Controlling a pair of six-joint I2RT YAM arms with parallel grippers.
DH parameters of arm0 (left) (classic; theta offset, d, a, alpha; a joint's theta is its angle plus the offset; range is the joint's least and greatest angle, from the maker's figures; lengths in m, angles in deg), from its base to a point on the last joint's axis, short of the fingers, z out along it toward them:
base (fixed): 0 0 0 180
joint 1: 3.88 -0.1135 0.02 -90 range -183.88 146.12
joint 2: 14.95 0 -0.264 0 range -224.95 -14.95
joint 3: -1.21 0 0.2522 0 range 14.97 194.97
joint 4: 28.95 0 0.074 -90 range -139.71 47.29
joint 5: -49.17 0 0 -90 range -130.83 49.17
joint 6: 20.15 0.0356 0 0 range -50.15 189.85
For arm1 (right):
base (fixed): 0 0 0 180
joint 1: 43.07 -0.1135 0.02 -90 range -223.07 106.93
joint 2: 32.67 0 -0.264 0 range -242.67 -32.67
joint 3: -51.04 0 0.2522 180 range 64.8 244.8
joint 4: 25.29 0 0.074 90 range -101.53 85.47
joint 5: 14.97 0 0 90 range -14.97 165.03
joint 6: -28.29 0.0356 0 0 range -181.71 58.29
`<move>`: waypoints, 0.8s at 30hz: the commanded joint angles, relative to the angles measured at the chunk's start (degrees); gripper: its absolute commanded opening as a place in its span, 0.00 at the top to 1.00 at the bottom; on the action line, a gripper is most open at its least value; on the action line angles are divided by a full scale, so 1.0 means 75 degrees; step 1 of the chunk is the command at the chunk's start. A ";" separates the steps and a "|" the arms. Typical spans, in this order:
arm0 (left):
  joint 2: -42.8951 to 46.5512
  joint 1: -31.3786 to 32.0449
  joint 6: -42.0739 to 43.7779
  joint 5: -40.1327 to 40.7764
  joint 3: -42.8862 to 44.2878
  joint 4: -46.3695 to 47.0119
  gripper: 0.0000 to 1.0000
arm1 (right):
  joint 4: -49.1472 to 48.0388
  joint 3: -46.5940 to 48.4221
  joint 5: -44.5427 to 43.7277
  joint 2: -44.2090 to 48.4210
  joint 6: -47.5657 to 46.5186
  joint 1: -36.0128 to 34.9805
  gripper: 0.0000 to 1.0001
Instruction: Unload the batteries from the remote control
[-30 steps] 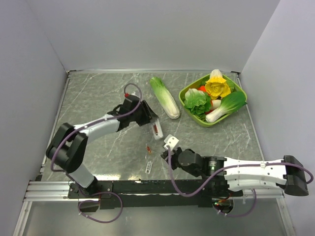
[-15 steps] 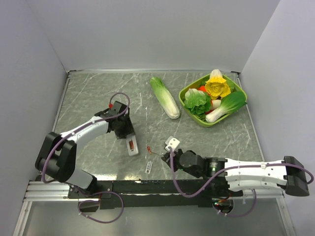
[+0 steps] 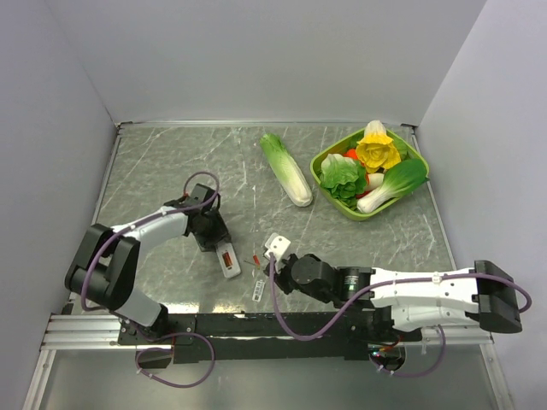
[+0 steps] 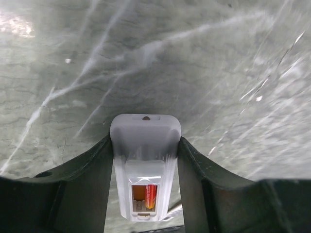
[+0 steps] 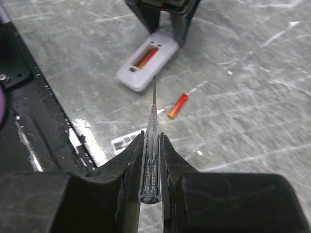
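My left hand (image 4: 146,141) is clamping the remote control (image 4: 145,130) against the worktop (image 4: 194,58), one battery (image 4: 151,196) sitting in its recess. My right hand (image 5: 152,141) is pinching a thin clear probe (image 5: 151,121); the loose battery (image 5: 178,106) is lying near its tip.

The grey marbled table (image 3: 171,162) carries a cabbage (image 3: 286,169) at upper centre and a green bowl (image 3: 352,212) at upper right. At lower centre lie the remote (image 3: 227,260), a battery (image 3: 257,259) and a white slip (image 3: 258,289).
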 commanded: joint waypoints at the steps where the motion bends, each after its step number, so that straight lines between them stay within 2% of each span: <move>1: 0.0159 -0.0344 -0.0819 -0.0378 -0.0556 0.0643 0.99 | -0.0748 0.0289 0.0678 -0.0607 0.0154 -0.0027 1.00; 4: 0.0183 -0.0543 -0.1206 -0.0507 -0.0838 0.0668 0.98 | -0.0994 0.0184 0.0737 -0.0761 0.0330 -0.0027 1.00; 8: 0.0334 -0.0602 -0.1779 -0.0006 -0.1037 0.0317 0.83 | -0.1053 0.0020 0.0679 -0.0574 0.0284 -0.0015 1.00; 9: 0.0370 -0.0614 -0.1897 0.0089 -0.1084 0.0165 0.61 | -0.1053 -0.0003 0.0644 -0.0539 0.0272 -0.0015 1.00; 10: 0.0417 -0.0602 -0.2003 0.0160 -0.1108 0.0094 0.49 | -0.1065 -0.0027 0.0644 -0.0527 0.0261 -0.0039 1.00; 14: 0.0908 -0.0602 -0.2531 0.0312 -0.1167 -0.0140 0.18 | -0.1357 -0.0132 0.0819 -0.0737 0.0366 -0.0015 1.00; 17: 0.1354 -0.0591 -0.2753 0.0580 -0.1120 -0.0539 0.10 | -0.1475 -0.0261 0.0913 -0.0925 0.0460 -0.0027 1.00; 19: 0.1716 -0.0602 -0.2790 0.0746 -0.1085 -0.0703 0.08 | -0.1592 -0.0331 0.1041 -0.0961 0.0530 -0.0015 1.00; 21: 0.1928 -0.0602 -0.2626 0.0839 -0.0956 -0.0622 0.11 | -0.1674 -0.0367 0.1135 -0.1042 0.0612 -0.0015 1.00; 24: 0.1883 -0.0707 -0.1725 0.0899 -0.0325 -0.0329 0.18 | -0.1733 -0.0367 0.1229 -0.1252 0.0659 -0.0015 1.00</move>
